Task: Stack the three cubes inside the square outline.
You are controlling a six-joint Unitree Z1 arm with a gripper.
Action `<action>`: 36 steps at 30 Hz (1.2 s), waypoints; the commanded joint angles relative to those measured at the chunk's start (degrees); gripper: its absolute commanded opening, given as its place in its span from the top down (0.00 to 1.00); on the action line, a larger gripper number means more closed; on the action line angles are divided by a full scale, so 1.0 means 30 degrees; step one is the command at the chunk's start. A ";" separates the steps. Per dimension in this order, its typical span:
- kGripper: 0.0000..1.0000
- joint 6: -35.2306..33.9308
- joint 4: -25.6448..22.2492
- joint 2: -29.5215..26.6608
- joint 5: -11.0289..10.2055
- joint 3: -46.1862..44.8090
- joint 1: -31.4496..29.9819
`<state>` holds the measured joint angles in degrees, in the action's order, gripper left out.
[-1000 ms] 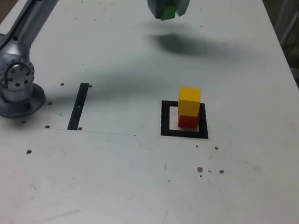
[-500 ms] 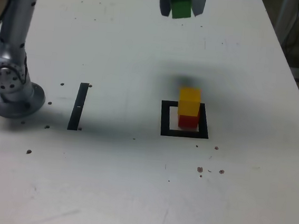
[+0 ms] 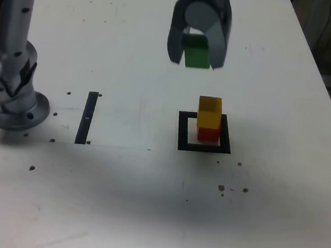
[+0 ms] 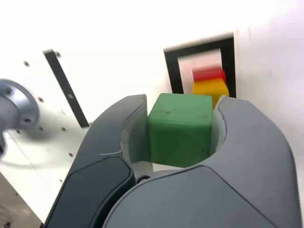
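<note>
Green cube (image 4: 179,128): gripped between the two fingers of the gripper (image 3: 197,52), held above the table (image 3: 117,201) toward its far edge, short of the stack. Red cube (image 3: 208,133): within the square outline (image 3: 182,147), right of the table's middle in the exterior view, well in from the right edge. Yellow cube (image 3: 209,112): on top of the red.

Handling, as judged: rigid, light, unlikely to crush; flat faces might slip if pinched near a corner. Present hold—opposite side faces, near mid-width—appears sound. Release should come only once its underside sits flat on the yellow; a sideways nudge could topple the pair.
</note>
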<state>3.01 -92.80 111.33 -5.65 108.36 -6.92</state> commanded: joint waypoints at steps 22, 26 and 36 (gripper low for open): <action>0.84 -0.1798 -0.0284 0.2666 0.0230 0.1314 -0.0985; 0.80 -0.1778 -0.0256 0.2743 0.0284 0.1071 -0.0782; 0.70 -0.1674 -0.0154 0.3214 0.0713 0.0797 -0.0332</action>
<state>-2.14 -92.72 120.67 -3.65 110.68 -8.05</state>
